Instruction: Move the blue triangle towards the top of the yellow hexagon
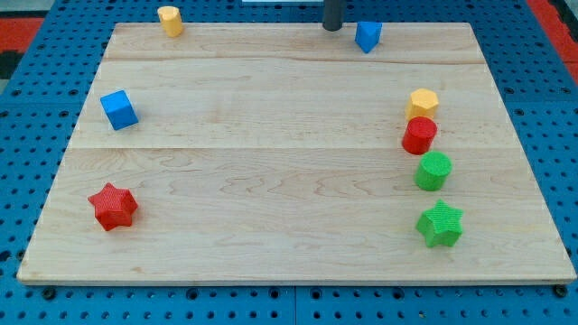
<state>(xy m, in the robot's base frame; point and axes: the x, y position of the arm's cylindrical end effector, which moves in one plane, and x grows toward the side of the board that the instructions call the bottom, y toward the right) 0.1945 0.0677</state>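
Observation:
The blue triangle (368, 35) stands near the board's top edge, right of centre. The yellow hexagon (423, 102) sits at the view's right, lower than the triangle and a little right of it. My tip (333, 28) is at the top edge, just left of the blue triangle, with a small gap between them. The rod rises out of the view's top.
A red block (419, 135), a green cylinder (433, 171) and a green star (441, 224) run in a column below the hexagon. A yellow cylinder (170, 20) is at top left, a blue cube (118, 109) at left, a red star (113, 206) at lower left. The wooden board (271, 162) lies on blue pegboard.

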